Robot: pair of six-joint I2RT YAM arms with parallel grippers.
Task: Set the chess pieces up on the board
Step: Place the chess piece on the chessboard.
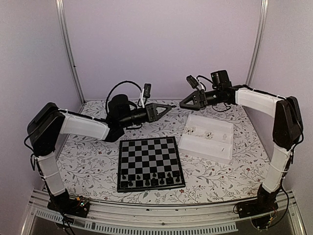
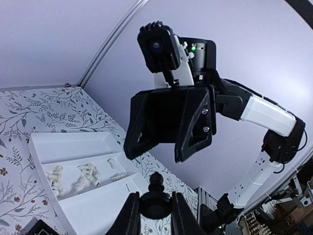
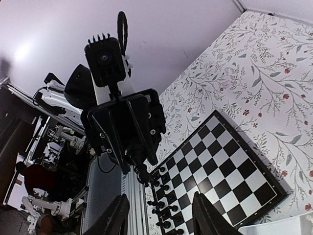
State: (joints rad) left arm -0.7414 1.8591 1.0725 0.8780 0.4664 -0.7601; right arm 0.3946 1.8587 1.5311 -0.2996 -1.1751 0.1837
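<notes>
In the left wrist view my left gripper (image 2: 155, 204) is shut on the round base of a black chess piece (image 2: 156, 193), held high over the table. My right gripper (image 2: 159, 152) faces it a short way off, jaws open and empty. The top view shows the left gripper (image 1: 167, 108) and right gripper (image 1: 182, 104) tip to tip behind the board (image 1: 149, 159). Several black chess pieces (image 1: 151, 179) stand in the board's two nearest rows. In the right wrist view my right gripper (image 3: 159, 209) is open, with the held piece (image 3: 143, 175) beyond it.
A white three-compartment tray (image 1: 215, 147) lies right of the board, with a few white chess pieces (image 1: 200, 132) in its middle compartment. A floral cloth (image 1: 88, 161) covers the table. Cables loop behind the left wrist. Metal rails run along the near edge.
</notes>
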